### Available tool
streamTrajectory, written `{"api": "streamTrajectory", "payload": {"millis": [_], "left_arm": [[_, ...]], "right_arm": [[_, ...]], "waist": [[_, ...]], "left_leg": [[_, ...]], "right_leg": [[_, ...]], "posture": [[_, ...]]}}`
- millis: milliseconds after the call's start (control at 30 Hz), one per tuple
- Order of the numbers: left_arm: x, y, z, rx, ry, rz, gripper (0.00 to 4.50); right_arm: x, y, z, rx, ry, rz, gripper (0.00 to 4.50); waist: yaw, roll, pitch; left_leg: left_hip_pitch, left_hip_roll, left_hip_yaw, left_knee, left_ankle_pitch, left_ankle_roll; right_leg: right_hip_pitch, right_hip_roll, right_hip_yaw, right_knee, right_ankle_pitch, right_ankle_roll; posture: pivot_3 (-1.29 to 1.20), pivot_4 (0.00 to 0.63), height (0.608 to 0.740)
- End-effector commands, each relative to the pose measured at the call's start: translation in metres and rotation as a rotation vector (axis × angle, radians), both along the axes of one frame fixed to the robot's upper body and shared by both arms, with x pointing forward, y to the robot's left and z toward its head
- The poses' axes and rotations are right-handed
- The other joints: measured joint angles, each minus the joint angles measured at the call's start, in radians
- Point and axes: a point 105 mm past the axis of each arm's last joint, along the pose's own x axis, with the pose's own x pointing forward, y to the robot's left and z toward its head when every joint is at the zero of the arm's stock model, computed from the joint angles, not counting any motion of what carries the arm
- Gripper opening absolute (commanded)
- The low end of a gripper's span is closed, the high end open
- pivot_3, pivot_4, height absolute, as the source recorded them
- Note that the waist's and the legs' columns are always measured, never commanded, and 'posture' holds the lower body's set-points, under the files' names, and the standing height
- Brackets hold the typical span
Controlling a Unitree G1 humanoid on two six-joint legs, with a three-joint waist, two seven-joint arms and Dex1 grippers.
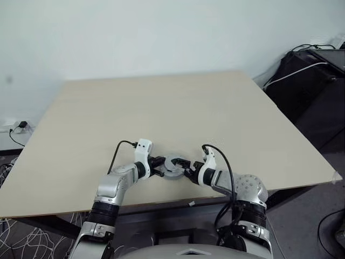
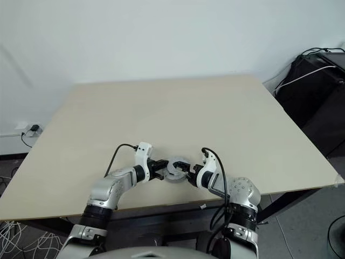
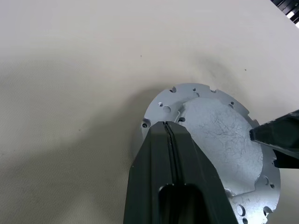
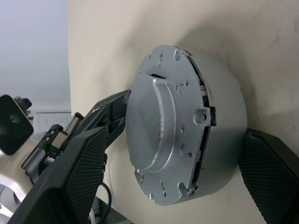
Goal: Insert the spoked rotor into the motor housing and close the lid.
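The motor housing (image 1: 173,165) is a silvery round drum standing near the table's front edge, between my two grippers. The lid (image 3: 219,135), a flat silvery plate with a notched rim, lies on top of it; a dark slit shows at the side between lid (image 4: 159,121) and housing body (image 4: 224,116). My left gripper (image 3: 167,126) is shut, its joined tips resting on the lid's edge. My right gripper (image 4: 175,134) stands open wide, one finger (image 4: 79,177) on the lid side and the other on the base side of the housing. The spoked rotor is out of view.
The pale wooden table (image 1: 161,108) stretches far behind the housing. Black equipment with cables (image 1: 310,81) sits beyond the table's right edge. A wall socket with a plug (image 1: 19,127) and loose cables lie to the left.
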Motion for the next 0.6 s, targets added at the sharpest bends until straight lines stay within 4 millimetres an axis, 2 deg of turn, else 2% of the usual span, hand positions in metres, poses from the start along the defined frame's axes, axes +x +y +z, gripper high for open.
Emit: {"api": "streamTrajectory", "payload": {"millis": [33, 167, 267, 400, 500, 600], "left_arm": [[-0.011, -0.017, -0.007, -0.018, 0.042, -0.061, 0.00], [-0.011, -0.017, -0.007, -0.014, 0.042, -0.063, 0.00], [-0.011, -0.016, -0.007, -0.010, 0.041, -0.063, 0.00], [-0.011, -0.014, -0.008, -0.008, 0.039, -0.057, 0.00], [-0.011, -0.012, -0.008, -0.005, 0.037, -0.053, 0.00], [-0.010, -0.011, -0.008, -0.005, 0.035, -0.049, 0.00]], "right_arm": [[-0.001, 0.035, 0.007, 0.094, -0.004, 0.020, 4.47], [-0.002, 0.042, 0.013, 0.123, -0.019, 0.048, 4.47], [-0.007, 0.045, 0.019, 0.160, -0.033, 0.080, 3.93], [-0.015, 0.051, 0.024, 0.190, -0.035, 0.121, 2.54], [-0.021, 0.056, 0.029, 0.212, -0.041, 0.158, 2.20], [-0.023, 0.058, 0.032, 0.229, -0.044, 0.173, 2.12]], "waist": [[-0.001, 0.000, 0.000], [-0.002, 0.000, 0.000], [-0.002, 0.000, 0.000], [-0.007, 0.001, 0.000], [-0.002, 0.002, -0.001], [-0.001, 0.002, -0.001]], "left_leg": [[0.000, 0.000, 0.000, 0.000, 0.000, 0.000], [0.001, 0.000, 0.000, 0.001, 0.001, -0.001], [0.000, 0.001, 0.000, 0.001, 0.001, -0.001], [0.000, 0.001, 0.000, 0.000, 0.001, 0.000], [0.000, 0.000, -0.001, -0.001, 0.000, 0.000], [0.000, 0.000, 0.000, 0.000, 0.000, 0.000]], "right_leg": [[0.000, 0.000, 0.000, 0.000, 0.000, 0.000], [0.001, 0.000, 0.000, 0.000, -0.001, 0.002], [0.000, 0.001, 0.000, 0.000, -0.001, 0.001], [-0.001, 0.001, 0.000, 0.000, 0.000, 0.000], [-0.001, 0.000, 0.000, 0.000, 0.000, 0.000], [0.000, 0.000, 0.000, 0.000, 0.000, 0.000]], "posture": [[0.00, 0.000, 0.740], [0.00, 0.000, 0.740], [0.00, 0.000, 0.740], [0.00, 0.000, 0.740], [0.00, 0.000, 0.740], [0.00, 0.000, 0.740]]}}
